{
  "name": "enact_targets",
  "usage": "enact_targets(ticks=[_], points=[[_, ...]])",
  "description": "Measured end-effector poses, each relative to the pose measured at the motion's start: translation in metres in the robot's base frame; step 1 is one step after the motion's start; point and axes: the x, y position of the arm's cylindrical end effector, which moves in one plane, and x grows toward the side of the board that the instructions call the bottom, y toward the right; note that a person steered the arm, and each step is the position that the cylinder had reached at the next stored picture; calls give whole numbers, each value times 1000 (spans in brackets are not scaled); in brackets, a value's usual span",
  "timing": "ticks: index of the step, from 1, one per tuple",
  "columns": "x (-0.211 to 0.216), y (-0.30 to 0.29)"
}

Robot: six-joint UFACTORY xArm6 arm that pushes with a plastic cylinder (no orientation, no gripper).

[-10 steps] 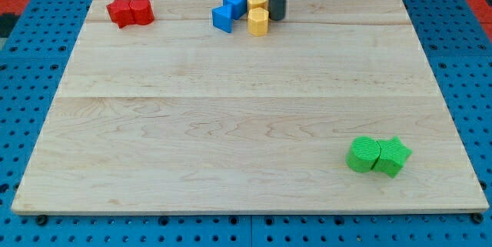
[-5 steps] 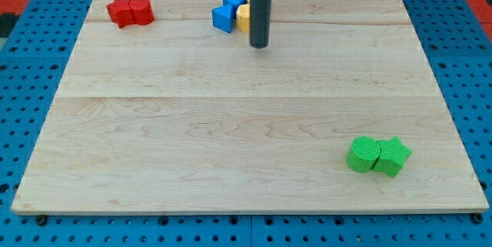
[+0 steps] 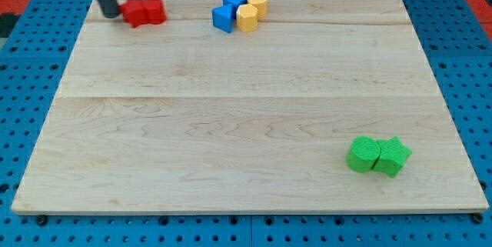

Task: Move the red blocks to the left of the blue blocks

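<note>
Just left of red blocks (image 3: 144, 11): my tip (image 3: 111, 14)

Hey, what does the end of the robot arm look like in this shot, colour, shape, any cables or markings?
Only a plain rod shows: straight, round, dark grey to black, entering from the view's top edge. My tip is its blunt lower end, just left of the red blocks. No cables, labels or markings are visible on it, and the rest of the arm is out of frame.

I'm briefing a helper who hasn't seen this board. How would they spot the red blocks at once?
Look along the wooden board's top edge, toward the view's left corner. The red blocks sit there as a touching pair, with my tip just at their left. They are the only red pieces.
</note>
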Motion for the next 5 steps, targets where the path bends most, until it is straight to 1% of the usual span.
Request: enact_targets(ticks=[1,3,4,5], points=[[0,44],[0,80],[21,95],[100,121]])
